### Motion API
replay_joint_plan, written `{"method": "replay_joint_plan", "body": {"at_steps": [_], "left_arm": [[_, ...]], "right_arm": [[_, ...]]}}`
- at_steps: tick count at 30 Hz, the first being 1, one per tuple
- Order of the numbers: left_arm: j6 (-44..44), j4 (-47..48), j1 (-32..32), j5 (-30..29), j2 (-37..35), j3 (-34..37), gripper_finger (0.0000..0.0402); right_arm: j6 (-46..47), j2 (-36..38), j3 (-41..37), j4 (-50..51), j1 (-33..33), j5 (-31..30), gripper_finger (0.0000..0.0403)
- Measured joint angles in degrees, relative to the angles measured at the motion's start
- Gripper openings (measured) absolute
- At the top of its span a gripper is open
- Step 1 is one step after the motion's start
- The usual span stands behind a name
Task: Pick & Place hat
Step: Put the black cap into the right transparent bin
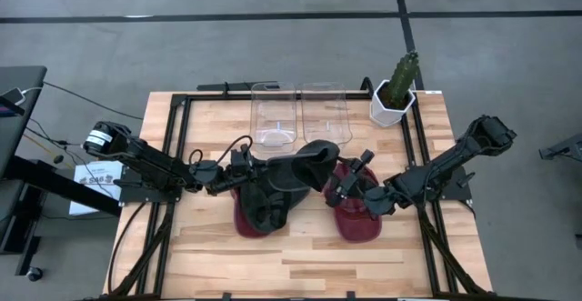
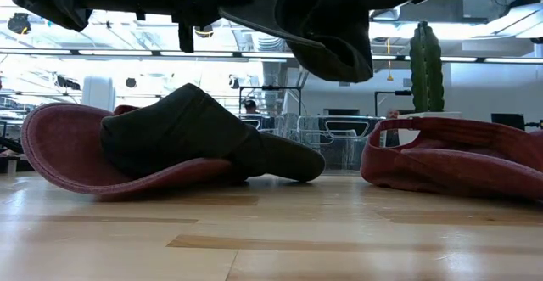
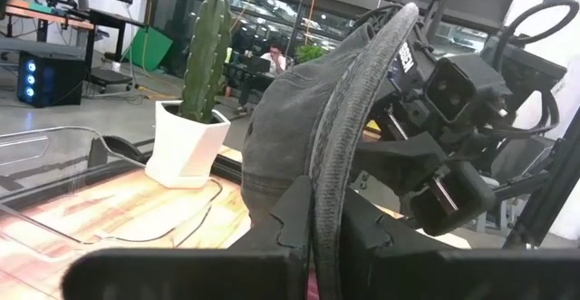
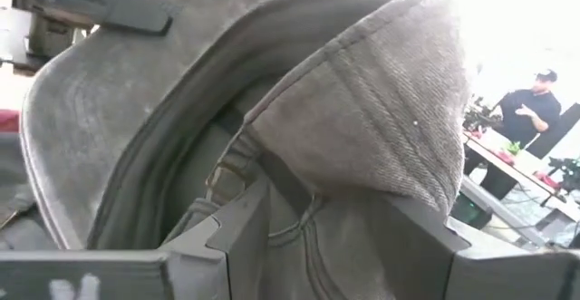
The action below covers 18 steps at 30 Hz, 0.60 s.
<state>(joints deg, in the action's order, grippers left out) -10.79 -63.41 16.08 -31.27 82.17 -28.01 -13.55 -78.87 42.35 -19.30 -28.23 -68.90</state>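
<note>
A dark grey hat (image 1: 296,169) hangs above the table's middle between my two grippers, and it also shows at the top of the low view (image 2: 327,30). My left gripper (image 1: 244,166) is shut on its left side, and my right gripper (image 1: 335,185) is part open at its right side. Below them a second dark hat (image 2: 187,132) lies on a maroon hat (image 2: 59,145) that rests on the table. Another maroon hat (image 2: 458,158) lies on the table to the right. My left gripper (image 3: 313,218) pinches the edge of the hat's brim (image 3: 328,155) between its two fingers. The fingers come about level from the table's left. The brim stands on edge in the hold and the hat is lifted clear. My right gripper (image 4: 331,237) has its two fingers apart at the hat's crown (image 4: 362,155) and does not hold it yet. The fingers come about level from the table's right. The hat is clear of the table.
Two clear plastic bins (image 1: 275,115) (image 1: 326,110) stand at the table's far side behind the hats. A cactus in a white pot (image 1: 396,92) stands at the far right. A black frame runs along both table sides. A person (image 4: 530,110) is in the room beyond.
</note>
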Motion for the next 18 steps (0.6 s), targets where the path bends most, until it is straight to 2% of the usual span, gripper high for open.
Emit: {"method": "replay_joint_plan", "body": {"at_steps": [7, 18], "left_arm": [[0.0, 0.0, 0.0, 0.0, 0.0, 0.0, 0.0026], [0.0, 0.0, 0.0, 0.0, 0.0, 0.0, 0.0026]], "right_arm": [[1.9, 0.0, 0.0, 6.4, 0.2, 0.1, 0.0177], [1.1, 0.0, 0.0, 7.9, -2.4, 0.0, 0.0176]]}}
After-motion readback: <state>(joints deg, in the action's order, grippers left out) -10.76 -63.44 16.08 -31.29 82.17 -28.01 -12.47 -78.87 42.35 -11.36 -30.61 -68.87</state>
